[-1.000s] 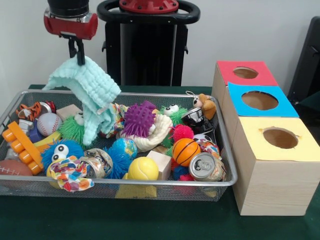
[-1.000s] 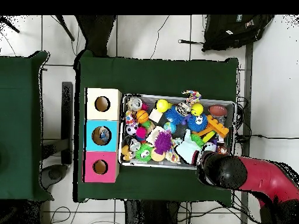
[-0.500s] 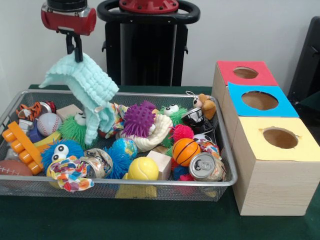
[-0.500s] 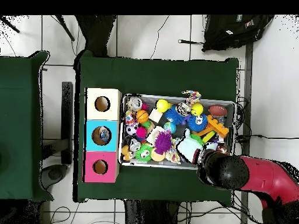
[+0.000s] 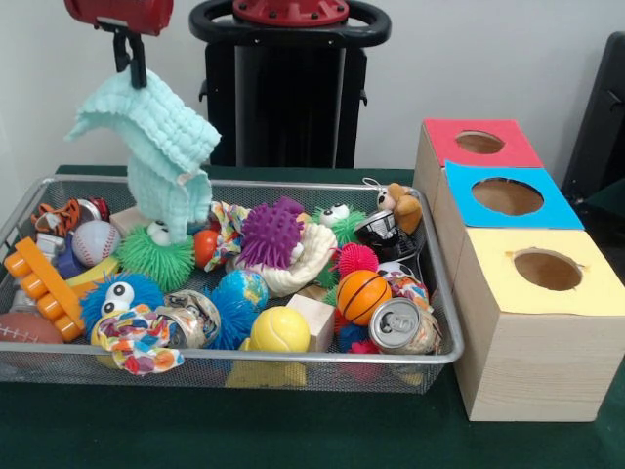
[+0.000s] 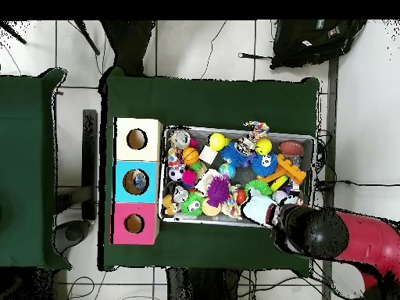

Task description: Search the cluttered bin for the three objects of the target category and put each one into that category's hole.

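Above the bin (image 5: 444,358), I am lifting the mint cloth (image 5: 156,156) higher, my gripper (image 5: 132,61) clamped on it, its hem still down by the toys.

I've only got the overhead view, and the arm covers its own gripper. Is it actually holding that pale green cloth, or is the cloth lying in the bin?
Observer: Holding it. In the front view the gripper is shut on the top of the mint cloth, which hangs below it.
Operator: Is the cloth clear of the toys?
Observer: Hard to say. Its lower end reaches down to a green spiky ball at the far side of the wire bin; I can't tell whether they touch.
Operator: Anything clinging to it?
Observer: Nothing that shows from the front; only the cloth hangs from the gripper.
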Tool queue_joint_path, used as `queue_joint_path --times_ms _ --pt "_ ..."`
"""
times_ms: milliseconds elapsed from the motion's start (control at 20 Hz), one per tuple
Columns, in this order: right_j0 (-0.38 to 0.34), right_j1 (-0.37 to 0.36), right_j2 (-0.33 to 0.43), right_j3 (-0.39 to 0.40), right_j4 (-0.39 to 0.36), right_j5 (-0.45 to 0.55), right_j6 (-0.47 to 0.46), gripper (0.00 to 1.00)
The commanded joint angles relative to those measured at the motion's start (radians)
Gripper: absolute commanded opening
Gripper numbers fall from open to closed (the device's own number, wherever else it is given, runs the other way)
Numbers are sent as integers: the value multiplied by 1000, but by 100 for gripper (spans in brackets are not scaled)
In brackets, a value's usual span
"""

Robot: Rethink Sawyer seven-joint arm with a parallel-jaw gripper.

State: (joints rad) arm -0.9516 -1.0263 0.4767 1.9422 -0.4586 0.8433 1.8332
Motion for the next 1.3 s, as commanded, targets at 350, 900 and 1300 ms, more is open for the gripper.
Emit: queue_joint_path --times_ms 350,900,1300 --pt "-54 -41 112 -53 18 170 -291 0" --pt "-61 68 141 -92 -49 91 -260 0" --pt "-74 140 155 -121 -88 53 -265 0"
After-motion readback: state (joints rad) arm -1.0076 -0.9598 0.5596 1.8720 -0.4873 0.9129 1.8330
